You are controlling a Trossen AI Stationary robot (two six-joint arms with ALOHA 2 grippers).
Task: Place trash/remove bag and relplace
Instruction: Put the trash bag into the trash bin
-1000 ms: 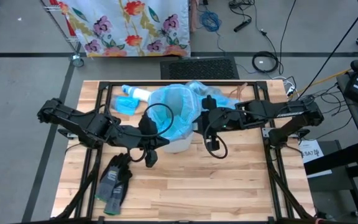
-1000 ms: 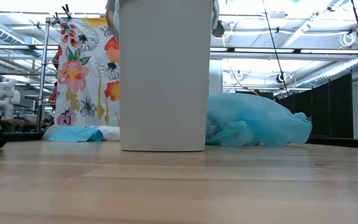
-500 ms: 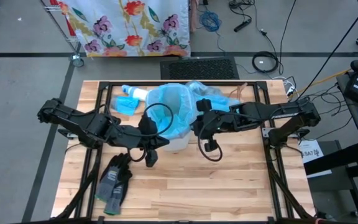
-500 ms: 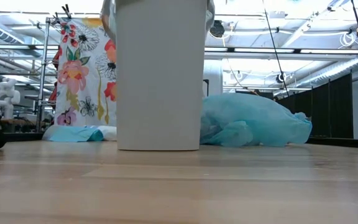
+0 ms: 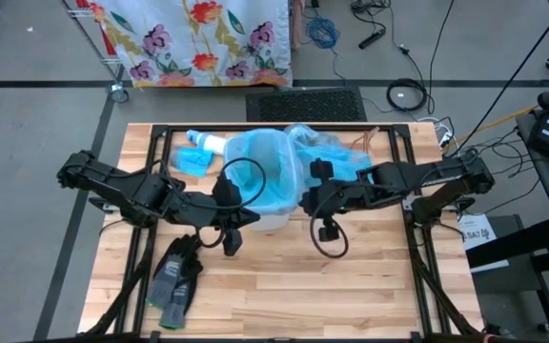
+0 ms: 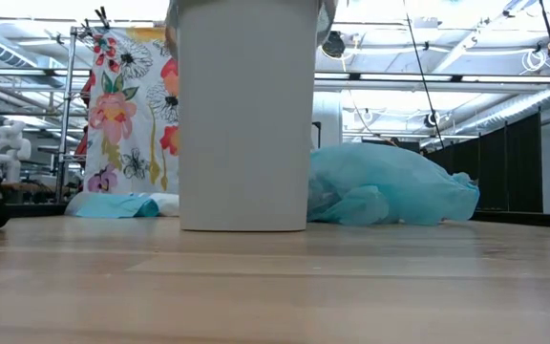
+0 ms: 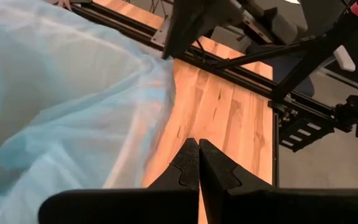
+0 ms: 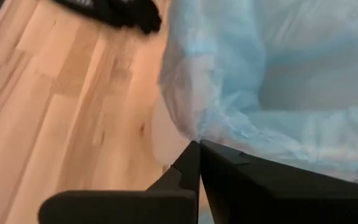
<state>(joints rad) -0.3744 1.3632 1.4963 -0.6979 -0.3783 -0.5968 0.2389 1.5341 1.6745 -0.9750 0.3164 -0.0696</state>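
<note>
The right claw [image 8: 199, 147] has just snapped shut at the rim of the white bin [image 6: 246, 115], its fingertips meeting against the blue liner [image 8: 272, 74], whether pinching it I cannot tell; likely the start of tugging the bag; the left claw [image 7: 198, 144] stays shut beside the bin's opposite side; behind the bin lies a crumpled blue bag [image 6: 390, 186]; a white bottle and a blue cloth lie loose beside the bin.

Robotics lab: floor cables [image 5: 406, 93], black partitions [image 6: 504, 167].
</note>
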